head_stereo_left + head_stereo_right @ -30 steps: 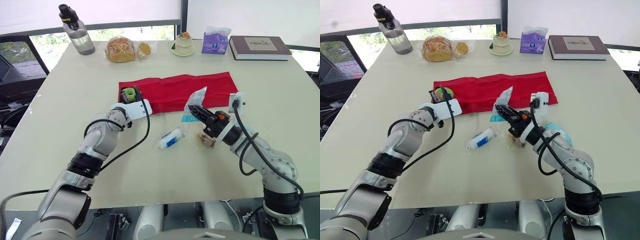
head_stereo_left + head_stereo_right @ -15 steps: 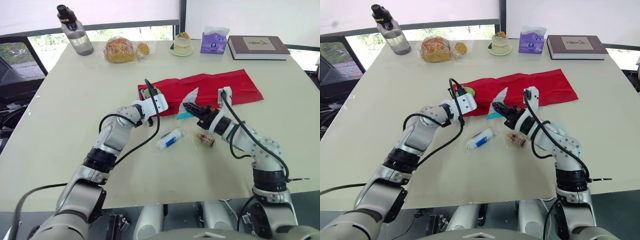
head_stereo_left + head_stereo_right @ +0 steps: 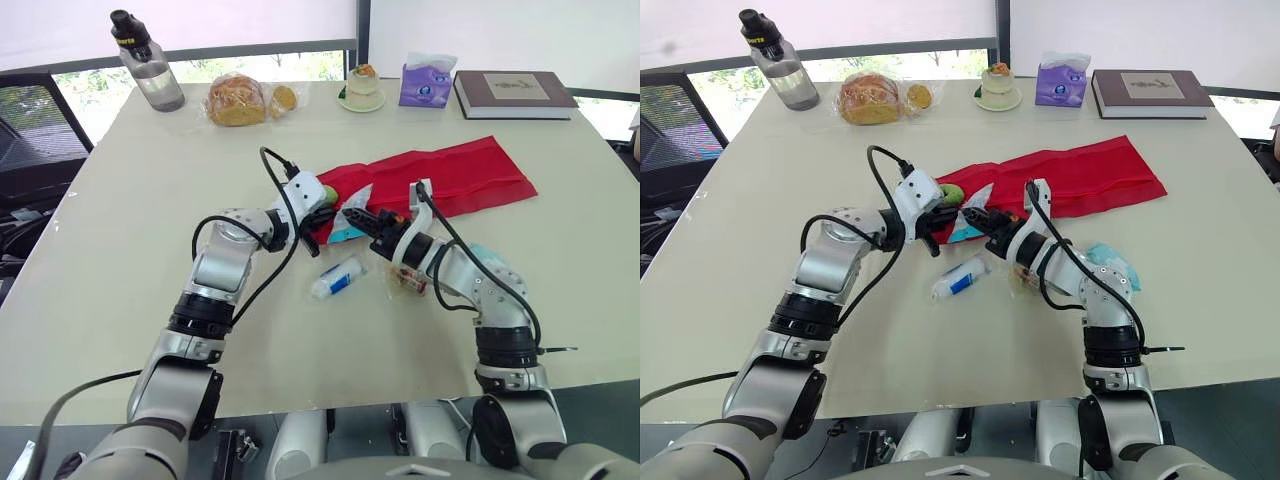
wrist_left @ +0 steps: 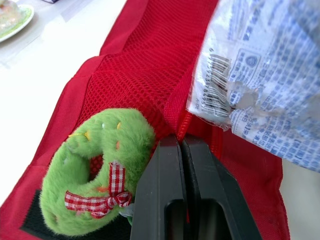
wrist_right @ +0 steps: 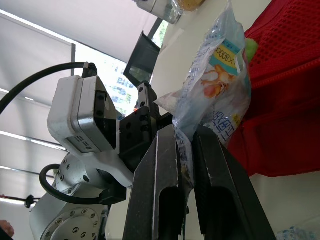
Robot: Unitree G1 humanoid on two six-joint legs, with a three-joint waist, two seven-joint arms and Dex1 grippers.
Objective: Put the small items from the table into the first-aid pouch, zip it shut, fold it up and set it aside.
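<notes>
Nearest on the table [image 3: 120, 230] lie a white-and-blue tube [image 3: 338, 277] and a small wrapped item [image 3: 410, 279], both outside the red mesh pouch [image 3: 450, 175]. Beyond them the right end effector [image 5: 186, 132] is clamped on a clear plastic packet [image 5: 220, 75] at the pouch's mouth. The left end effector [image 4: 181, 141] pinches the pouch's edge tight, beside a green plush ring [image 4: 95, 165]. The packet looks light, crinkly and slippery, best held by its sealed rim; the limp pouch needs its opening held.

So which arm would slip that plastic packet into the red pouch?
Probably the right: its claw is shut on the plastic packet beside the red pouch, while the left claw is pinching the pouch's edge.
</notes>
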